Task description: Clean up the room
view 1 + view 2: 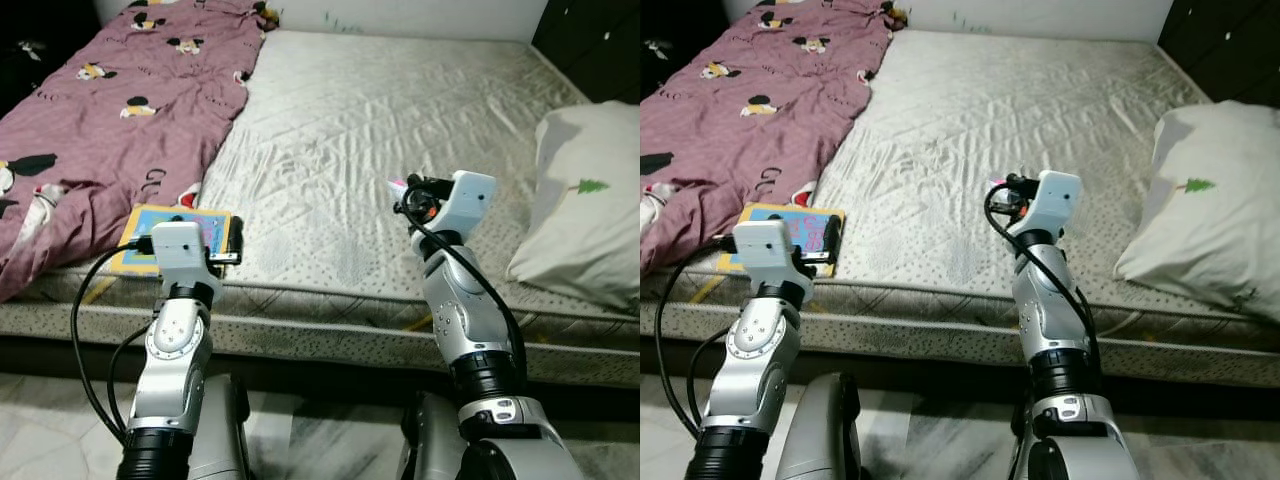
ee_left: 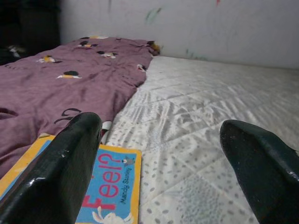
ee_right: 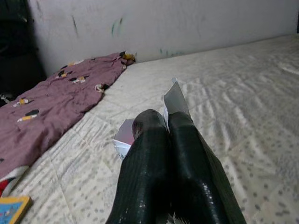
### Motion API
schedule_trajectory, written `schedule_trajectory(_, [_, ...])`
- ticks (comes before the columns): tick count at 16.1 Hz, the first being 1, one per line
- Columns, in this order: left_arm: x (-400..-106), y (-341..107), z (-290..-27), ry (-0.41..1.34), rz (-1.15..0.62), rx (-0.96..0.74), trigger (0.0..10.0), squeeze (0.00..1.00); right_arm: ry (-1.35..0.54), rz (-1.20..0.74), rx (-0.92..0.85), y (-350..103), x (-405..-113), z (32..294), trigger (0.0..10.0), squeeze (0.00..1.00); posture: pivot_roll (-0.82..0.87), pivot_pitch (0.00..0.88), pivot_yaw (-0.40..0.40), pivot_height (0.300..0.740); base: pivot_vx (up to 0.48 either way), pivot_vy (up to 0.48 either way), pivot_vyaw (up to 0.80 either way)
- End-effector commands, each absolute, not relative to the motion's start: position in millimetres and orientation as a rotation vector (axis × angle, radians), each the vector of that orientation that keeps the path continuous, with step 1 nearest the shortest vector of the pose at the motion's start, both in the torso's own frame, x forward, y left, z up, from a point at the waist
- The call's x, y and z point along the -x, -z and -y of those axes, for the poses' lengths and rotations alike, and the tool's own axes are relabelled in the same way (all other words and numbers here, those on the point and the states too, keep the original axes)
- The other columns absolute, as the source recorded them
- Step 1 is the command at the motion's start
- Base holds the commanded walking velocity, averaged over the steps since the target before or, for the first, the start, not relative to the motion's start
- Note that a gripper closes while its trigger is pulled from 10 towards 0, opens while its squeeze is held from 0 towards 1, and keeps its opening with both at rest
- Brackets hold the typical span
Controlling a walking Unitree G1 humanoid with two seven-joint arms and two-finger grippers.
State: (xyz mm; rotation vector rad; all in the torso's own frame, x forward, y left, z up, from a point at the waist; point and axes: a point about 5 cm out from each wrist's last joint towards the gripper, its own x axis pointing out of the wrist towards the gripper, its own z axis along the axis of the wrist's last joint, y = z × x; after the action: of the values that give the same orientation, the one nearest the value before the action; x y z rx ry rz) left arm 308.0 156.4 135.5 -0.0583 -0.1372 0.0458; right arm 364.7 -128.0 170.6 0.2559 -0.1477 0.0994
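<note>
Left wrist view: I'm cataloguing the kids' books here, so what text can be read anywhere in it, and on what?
"Feel?" in large red letters, on the book cover lying on the mattress.
Small dark line beside it, likely an author's name: "Mandy S…", the rest too blurred to read.
Purple blanket: cartoon prints, no legible words.

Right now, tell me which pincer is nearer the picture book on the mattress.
Left. The left pincer hangs open at the picture book, one finger over its cover. The right pincer, shut on a paper scrap, sits farther across the mattress.
</note>
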Motion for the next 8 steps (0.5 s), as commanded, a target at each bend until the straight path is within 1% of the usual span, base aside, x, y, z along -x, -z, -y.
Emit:
schedule_trajectory(1, [-306.0, -136.2, -152.2, -0.047, 0.148, 0.057, 10.0, 0.0, -0.102, 0.164, -0.247, -177.7, -364.6, 129.4, 10.0, 0.0, -0.05, 0.0, -0.024, 0.588, 0.0, 0.0, 0.0])
schedule_trajectory(2, [-304.4, -134.6, -148.0, -0.035, 0.146, 0.06, 10.0, 0.0, -0.101, 0.165, -0.242, -179.3, -365.0, 130.1, 10.0, 0.0, -0.05, 0.0, -0.026, 0.603, 0.0, 0.0, 0.0])
schedule_trajectory(3, [-304.4, -134.2, -147.7, -0.033, 0.146, 0.06, 10.0, 0.0, -0.101, 0.165, -0.241, -179.6, -365.0, 130.1, 10.0, 0.0, -0.05, 0.0, -0.026, 0.608, 0.0, 0.0, 0.0])
schedule_trajectory(6, [-313.3, -134.8, -154.7, -0.04, 0.147, 0.044, 10.0, 0.0, -0.057, 0.174, -0.221, -181.8, -364.7, 136.4, 10.0, 0.0, -0.08, 0.0, 0.005, 0.643, 0.0, 0.0, 0.0])
schedule_trajectory(8, [-318.1, -138.6, -154.0, -0.031, 0.157, 0.038, 10.0, 0.0, -0.028, 0.169, -0.214, -177.8, -360.0, 141.6, 10.0, 0.0, -0.09, 0.0, 0.025, 0.668, 0.0, 0.0, 0.0])
